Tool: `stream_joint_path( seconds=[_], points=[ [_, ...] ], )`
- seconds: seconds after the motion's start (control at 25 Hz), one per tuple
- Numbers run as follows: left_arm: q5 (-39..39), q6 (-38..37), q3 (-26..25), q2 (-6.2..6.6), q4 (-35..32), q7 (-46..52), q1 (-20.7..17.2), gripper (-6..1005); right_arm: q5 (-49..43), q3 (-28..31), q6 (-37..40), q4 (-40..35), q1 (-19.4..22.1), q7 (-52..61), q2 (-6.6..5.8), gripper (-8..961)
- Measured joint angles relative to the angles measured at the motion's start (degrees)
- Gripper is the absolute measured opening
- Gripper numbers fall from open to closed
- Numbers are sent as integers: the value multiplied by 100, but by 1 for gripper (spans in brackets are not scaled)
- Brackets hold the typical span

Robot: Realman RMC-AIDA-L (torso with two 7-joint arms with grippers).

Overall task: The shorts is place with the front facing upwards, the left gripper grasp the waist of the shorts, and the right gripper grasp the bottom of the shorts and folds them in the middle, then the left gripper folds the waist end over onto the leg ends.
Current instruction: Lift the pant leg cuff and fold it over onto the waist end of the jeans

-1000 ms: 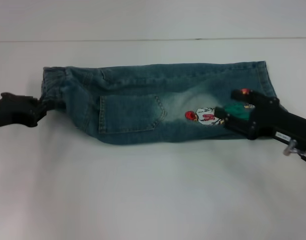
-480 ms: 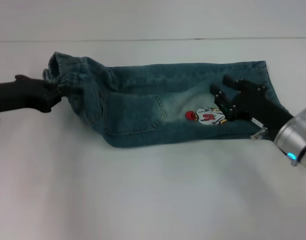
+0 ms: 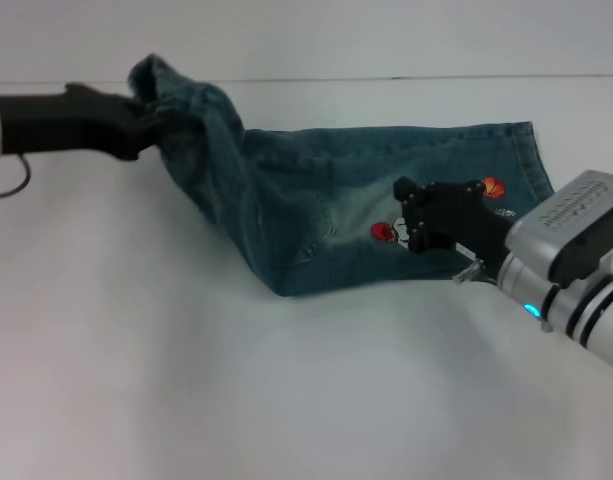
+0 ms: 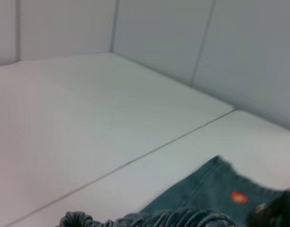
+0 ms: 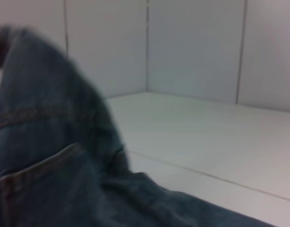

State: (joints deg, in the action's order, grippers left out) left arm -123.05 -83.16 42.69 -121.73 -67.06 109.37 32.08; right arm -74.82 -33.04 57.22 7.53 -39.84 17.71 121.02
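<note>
Shorts [image 3: 316, 210] waist is held raised far-left, clamped in left gripper [image 3: 146, 118]; right gripper [image 3: 418, 222] moves left over the shorts, jaw state unclear.

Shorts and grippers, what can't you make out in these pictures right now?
- Head view: whether the right gripper is pressing the shorts or is open; its black body hides the fingers.
- Head view: the embroidered patch, partly covered by that gripper.
- Left wrist view: the left gripper fingers, out of frame.
- Right wrist view: the waist, blurred.
</note>
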Motion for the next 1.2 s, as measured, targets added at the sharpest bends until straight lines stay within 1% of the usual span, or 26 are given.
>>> stream_joint_path(
  seconds=[0.08, 0.16, 0.28, 0.4, 0.6, 0.68, 0.72, 0.76, 0.8, 0.92, 1.08, 1.2],
  points=[
    [0, -103, 88, -3, -147, 249, 126, 60, -13, -4, -106, 100, -103, -69, 2, 60],
    [0, -154, 203, -31, -292, 486, 266, 60, -21, -15, -245, 189, -202, -123, 7, 36],
    [0, -178, 447, -114, -450, 805, 486, 58, -65, -21, -519, 252, -345, -140, 28, -1],
    [1, -163, 777, -194, -501, 1112, 752, 57, -303, 29, -673, 305, -445, -142, 40, -1],
    [79, 126, 1592, -256, -425, 1636, 1219, 55, -485, 20, -751, 384, -569, -140, 50, -2],
    [117, 286, 1855, -264, -386, 1780, 1357, 55, -563, 22, -765, 406, -596, -137, 50, -2],
    [117, 286, 1855, -264, -386, 1780, 1357, 55, -606, 35, -766, 414, -601, -134, 50, -2],
    [140, 371, 1967, -264, -358, 1852, 1426, 56, -657, 46, -766, 422, -609, -125, 49, -2],
    [207, 581, 2200, -264, -228, 1999, 1645, 56, -692, 50, -766, 430, -619, -109, 49, -2],
    [264, 787, 2344, -262, -81, 2061, 1802, 56, -755, 52, -763, 454, -627, -79, 33, -2],
    [261, 1138, 2459, -234, 230, 2061, 2024, 55, -816, -18, -509, 486, -416, -75, -32, 0],
    [211, 1340, 2469, -224, 398, 2033, 2114, 56, -952, -30, 12, 318, 48, -74, -74, 1]
  ],
)
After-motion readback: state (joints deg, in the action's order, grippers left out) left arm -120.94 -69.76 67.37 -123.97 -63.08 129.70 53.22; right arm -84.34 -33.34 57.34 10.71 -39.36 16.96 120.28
